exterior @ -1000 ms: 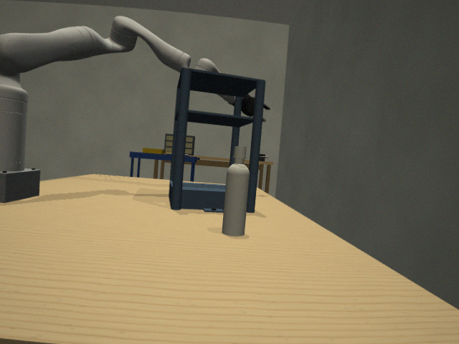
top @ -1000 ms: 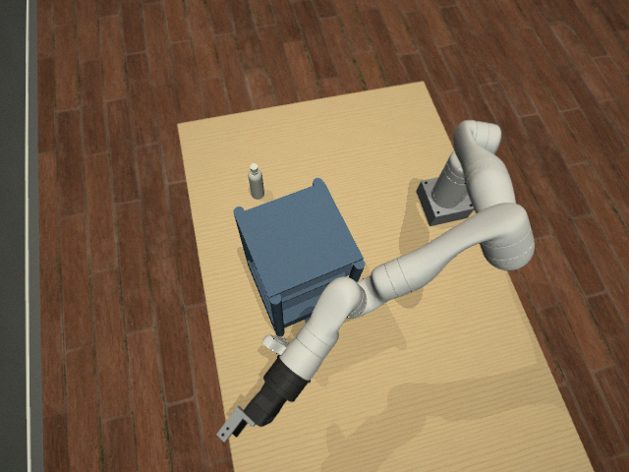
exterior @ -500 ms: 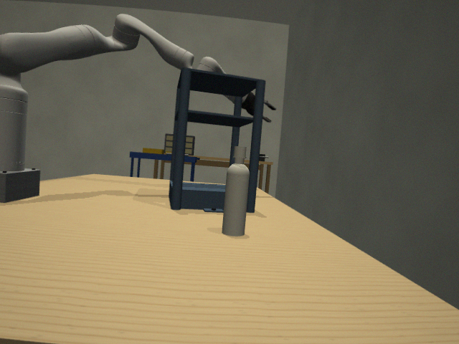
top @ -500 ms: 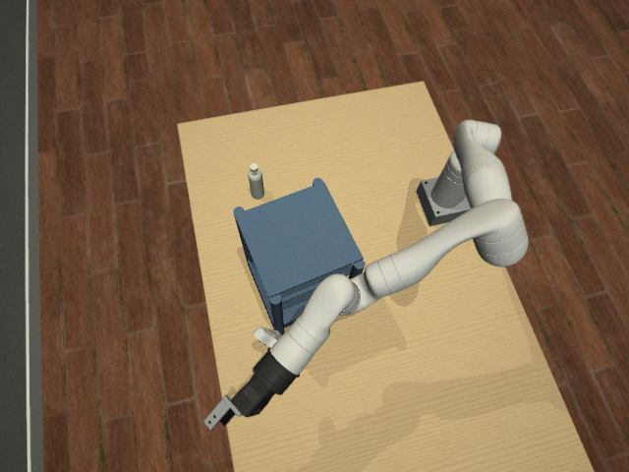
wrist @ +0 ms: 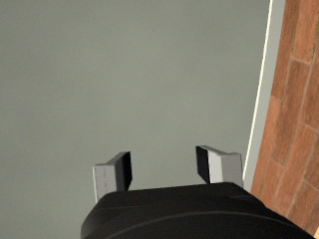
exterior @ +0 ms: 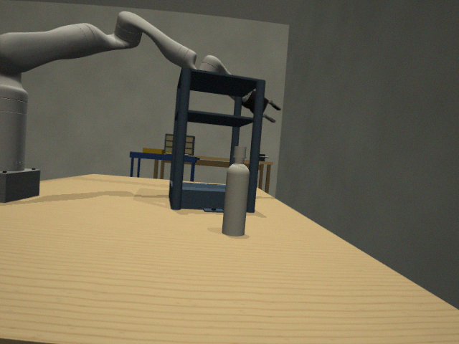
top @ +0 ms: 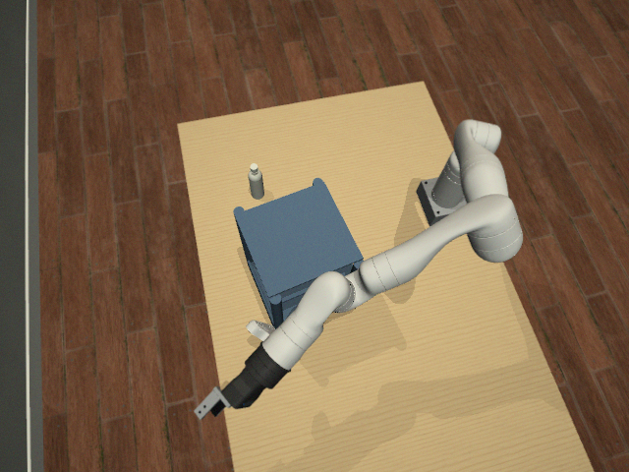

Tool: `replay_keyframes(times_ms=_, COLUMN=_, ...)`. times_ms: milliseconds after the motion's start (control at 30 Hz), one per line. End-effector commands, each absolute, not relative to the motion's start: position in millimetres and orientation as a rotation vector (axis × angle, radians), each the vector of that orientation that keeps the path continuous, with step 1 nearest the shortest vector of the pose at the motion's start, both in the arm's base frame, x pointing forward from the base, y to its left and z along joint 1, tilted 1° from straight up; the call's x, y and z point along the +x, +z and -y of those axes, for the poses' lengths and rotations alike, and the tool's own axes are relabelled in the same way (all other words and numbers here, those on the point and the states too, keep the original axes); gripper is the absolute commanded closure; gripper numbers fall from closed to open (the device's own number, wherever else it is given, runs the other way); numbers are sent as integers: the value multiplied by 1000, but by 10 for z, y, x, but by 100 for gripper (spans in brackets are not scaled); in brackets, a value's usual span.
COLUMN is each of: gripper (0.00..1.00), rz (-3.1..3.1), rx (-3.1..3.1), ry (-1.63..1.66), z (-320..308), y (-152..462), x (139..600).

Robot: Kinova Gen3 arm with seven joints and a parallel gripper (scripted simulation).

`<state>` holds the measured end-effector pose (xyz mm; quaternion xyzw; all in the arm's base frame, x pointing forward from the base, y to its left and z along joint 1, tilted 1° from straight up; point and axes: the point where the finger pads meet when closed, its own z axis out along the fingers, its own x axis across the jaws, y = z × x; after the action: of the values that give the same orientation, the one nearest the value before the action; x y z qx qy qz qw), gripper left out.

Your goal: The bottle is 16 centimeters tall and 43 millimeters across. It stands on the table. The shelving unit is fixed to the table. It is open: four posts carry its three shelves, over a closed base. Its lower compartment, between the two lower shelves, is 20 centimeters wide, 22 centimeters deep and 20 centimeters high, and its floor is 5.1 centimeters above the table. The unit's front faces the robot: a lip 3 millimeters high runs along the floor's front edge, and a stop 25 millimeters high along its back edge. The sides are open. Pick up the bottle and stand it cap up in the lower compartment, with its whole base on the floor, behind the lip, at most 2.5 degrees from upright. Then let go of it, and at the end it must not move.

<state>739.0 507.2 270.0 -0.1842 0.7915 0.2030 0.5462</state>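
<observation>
A pale wood table [top: 314,147] [exterior: 222,281] stands on reddish-brown floorboards [top: 101,284] [wrist: 284,139].

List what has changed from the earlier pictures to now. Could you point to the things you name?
The open gripper [top: 206,409] [exterior: 275,115] [wrist: 163,162] has moved left and slightly up in the top view, farther out over the table's edge; in the exterior view it reaches farther right past the shelving unit [top: 300,238] [exterior: 181,147]. Nothing was taken hold of or let go. The bottle [top: 257,186] [exterior: 235,196] and shelving unit stayed put.
</observation>
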Motion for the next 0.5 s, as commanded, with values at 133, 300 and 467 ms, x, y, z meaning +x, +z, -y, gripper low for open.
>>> replay_keyframes(times_ms=133, gripper=0, rz=-1886, rx=-402, ry=474, z=-4959, y=2753, x=7480)
replay_keyframes(times_ms=300, gripper=0, rz=-1905, rx=-363, ry=455, z=-4812, y=2740, x=7576)
replay_keyframes(times_ms=467, gripper=0, rz=-1905, rx=-363, ry=455, z=-4812, y=2740, x=7576)
